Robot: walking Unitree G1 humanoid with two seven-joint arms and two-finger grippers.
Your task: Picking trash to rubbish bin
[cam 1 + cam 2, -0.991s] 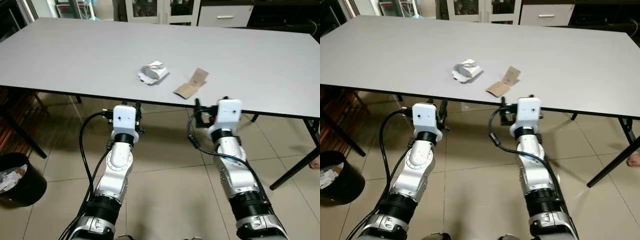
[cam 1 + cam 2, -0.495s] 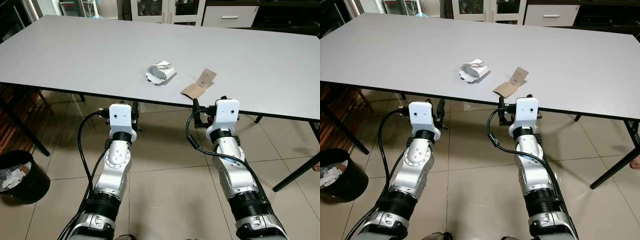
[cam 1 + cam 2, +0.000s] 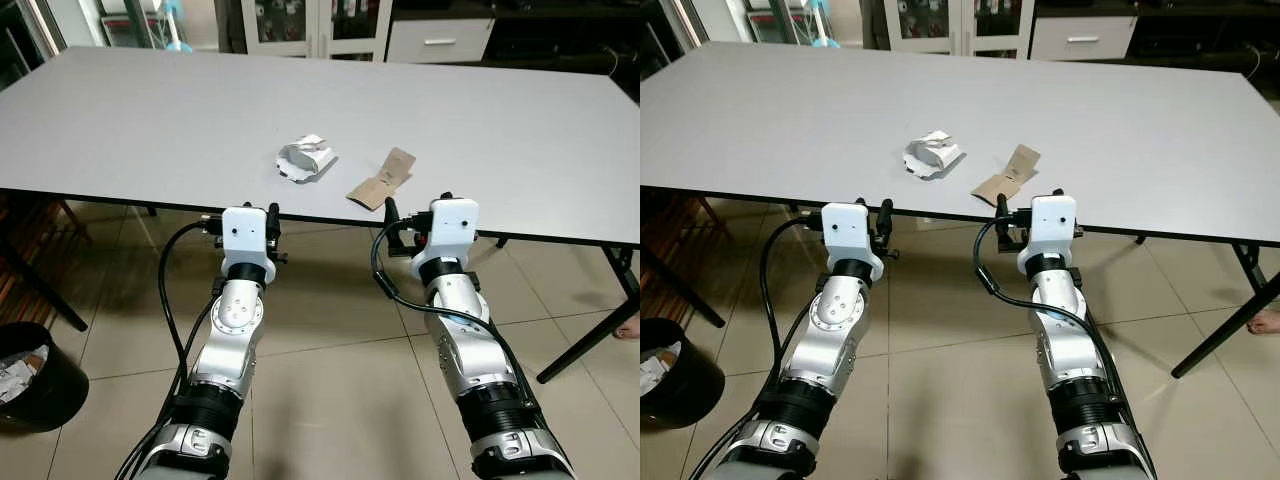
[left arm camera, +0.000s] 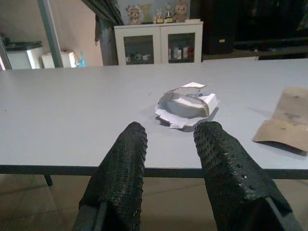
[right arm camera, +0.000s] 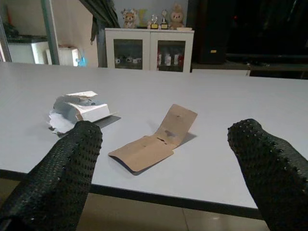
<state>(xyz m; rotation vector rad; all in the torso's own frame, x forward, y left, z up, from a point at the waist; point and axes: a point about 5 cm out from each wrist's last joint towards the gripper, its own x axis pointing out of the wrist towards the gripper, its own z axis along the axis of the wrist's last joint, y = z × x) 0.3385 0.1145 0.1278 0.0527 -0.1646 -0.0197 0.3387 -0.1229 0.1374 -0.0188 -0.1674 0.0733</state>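
Table (image 3: 150,110) first: grey top, wide, I stand at its near edge with both arms raised level with the rim. Bin (image 3: 30,375) is well off to my left of the table, on the floor under its left end, black, paper already inside. Two pieces of trash lie on the table near the near edge, close together. Wrapper (image 3: 305,160), white and crumpled, sits straight ahead of the left gripper (image 4: 171,144), just beyond the table edge; that gripper's fingers (image 4: 122,173) stand narrow, a small gap between them, nothing held. Card (image 3: 382,180), brown, folded, flat, lies beside the wrapper on its right; its long axis runs diagonally away from the table edge, near end leftward, far flap up and to the right. It lies slightly left of the right gripper (image 5: 166,159), which stands wide apart and empty, fingers (image 5: 62,168) straddling the card in the wrist view. Judgement: each arm has its own piece dead ahead; left is nearer the wrapper, right nearer the card. I reckon the card needs the edge pinched, since it lies flat. Nothing grasped yet.
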